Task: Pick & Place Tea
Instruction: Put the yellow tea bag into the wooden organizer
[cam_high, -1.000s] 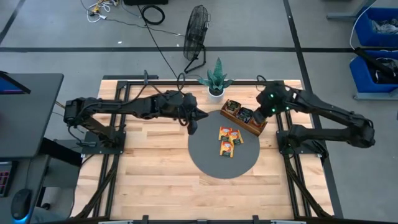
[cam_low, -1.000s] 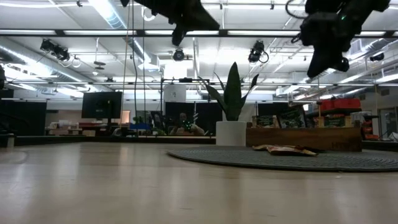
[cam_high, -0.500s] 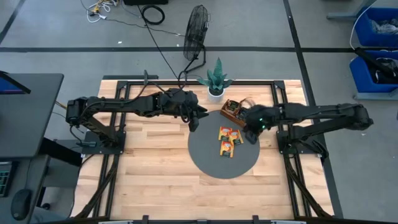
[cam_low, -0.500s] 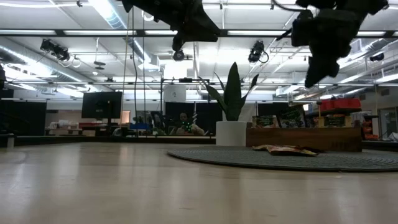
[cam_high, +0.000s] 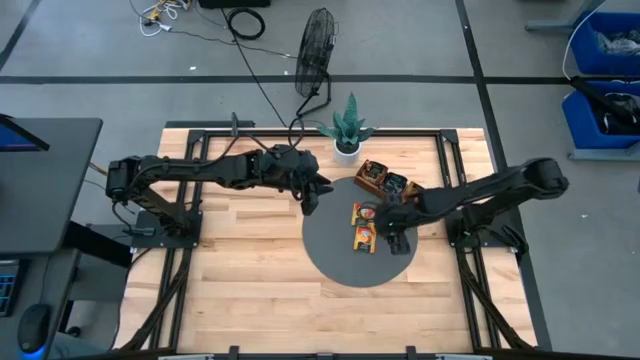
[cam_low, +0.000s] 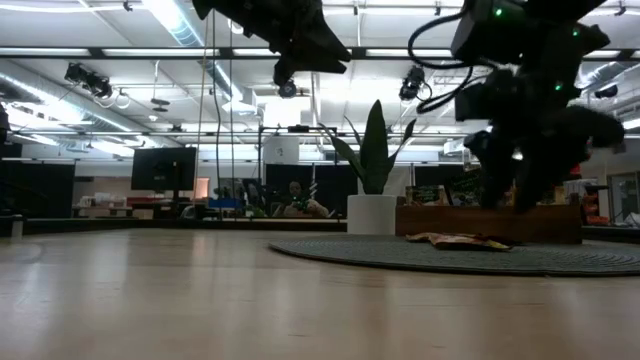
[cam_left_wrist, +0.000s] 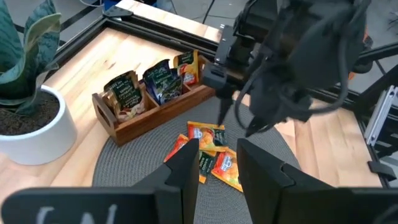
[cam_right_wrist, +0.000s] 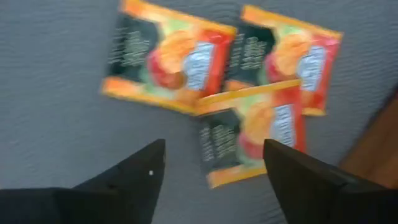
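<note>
Three orange-and-red tea sachets (cam_right_wrist: 174, 59) (cam_high: 362, 226) lie flat and partly overlapping on a round grey mat (cam_high: 340, 265). My right gripper (cam_right_wrist: 214, 180) (cam_high: 388, 228) hangs open just above them, pointing steeply down, its fingers clear of the sachets. More tea sachets (cam_left_wrist: 161, 81) stand upright in the compartments of the wooden tray (cam_high: 392, 185). My left gripper (cam_left_wrist: 217, 168) (cam_high: 310, 195) is open and empty. It hovers high over the mat's far left rim and looks toward the tray.
A potted plant (cam_high: 347, 132) in a white pot stands at the table's far edge, just left of the tray. The wooden tray (cam_low: 490, 222) lies along the mat's far right side. Bare wooden tabletop (cam_high: 250, 290) stretches to the near and left sides.
My right gripper has swung from above the wooden tray toward the table's near-left and come down over the loose sachets on the mat, rolling and tipping to point more steeply down. The sachets have not moved.
</note>
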